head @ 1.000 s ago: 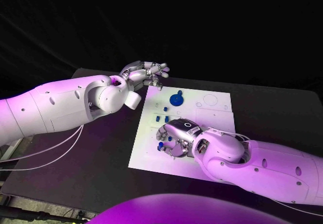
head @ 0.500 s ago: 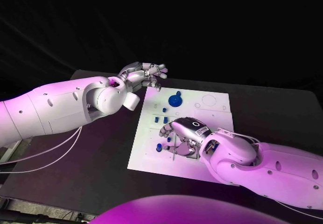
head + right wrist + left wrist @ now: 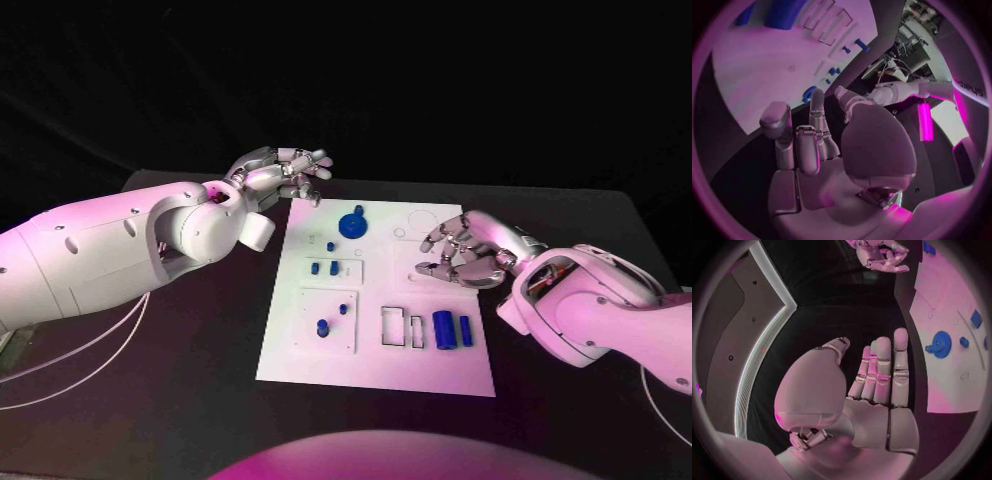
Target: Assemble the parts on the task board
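Right hand has lifted off the task board toward 3 o'clock, fingers loosely curled, empty, uncovering two blue parts; left hand stays spread, empty, at 11 o'clock

Task board cut by circle's rim

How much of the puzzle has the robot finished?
Looks partly done: a blue gear, small blue pegs and two blue blocks sit on the task board. Nothing is in hand now; the left hand and right hand hold nothing. Left: outlined slots beside the blocks look unfilled.
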